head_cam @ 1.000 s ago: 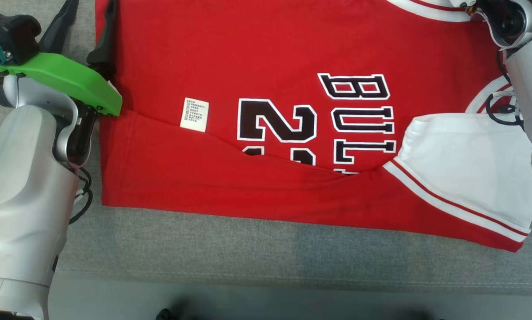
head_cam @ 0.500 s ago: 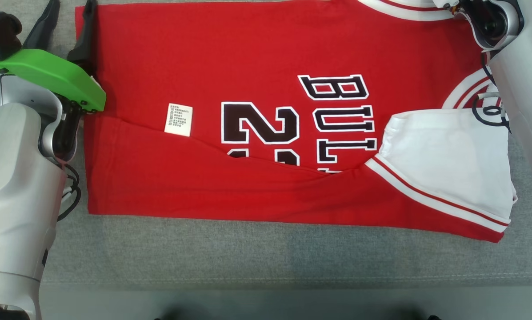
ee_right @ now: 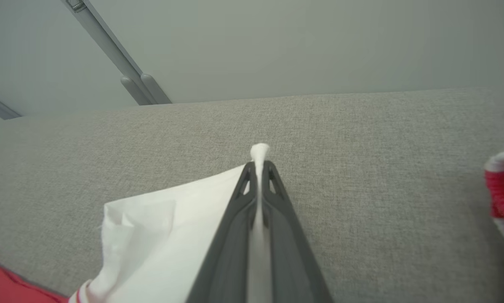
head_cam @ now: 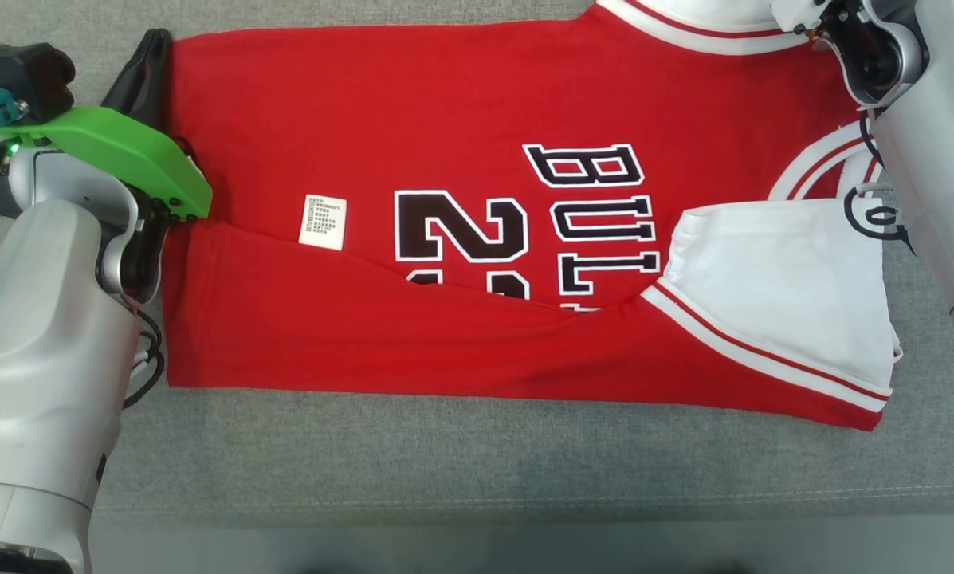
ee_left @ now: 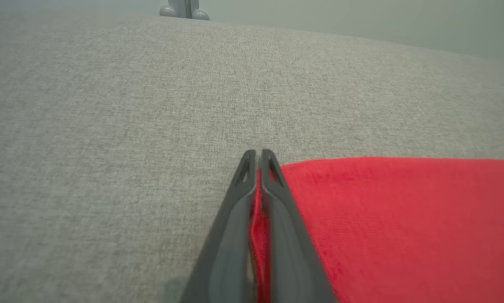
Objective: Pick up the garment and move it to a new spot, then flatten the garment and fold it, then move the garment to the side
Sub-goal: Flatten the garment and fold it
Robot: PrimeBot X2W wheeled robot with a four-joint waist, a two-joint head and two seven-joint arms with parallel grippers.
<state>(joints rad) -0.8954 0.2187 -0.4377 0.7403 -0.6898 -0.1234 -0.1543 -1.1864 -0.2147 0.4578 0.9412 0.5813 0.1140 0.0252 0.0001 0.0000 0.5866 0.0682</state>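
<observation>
Garment: red basketball jersey [head_cam: 365, 104] with black lettering [head_cam: 461, 231] is lying spread across the grey fabric-covered bench [head_cam: 477, 478], reaching from left to right across the middle of the head view.
Fold so far: near long edge is lying turned over toward the centre, covering the bottom of the number and letters, so the folding appears to be under way.
Left grip: left pincer [ee_left: 256, 159] is sitting at the upper left corner of the jersey, its dark fingers pressing together on a strip of red cloth.
Right grip: right pincer [ee_right: 258, 165] is clamping white cloth [ee_right: 163, 235] of the jersey, with a small tuft poking past the tips; in the head view this arm is reaching toward the upper right corner.
Why held so: both far corners are being pinched, probably so the far edge can be lifted as one straight line and brought over the near fold.
White panel: white sleeve part [head_cam: 795, 279] is lying doubled over at the right, and could be shifting once the cloth rises.
Care label: small white tag [head_cam: 323, 222] is lying beside the fold line, centre-left.
Remaining: finishing the fold, then moving the jersey aside.
</observation>
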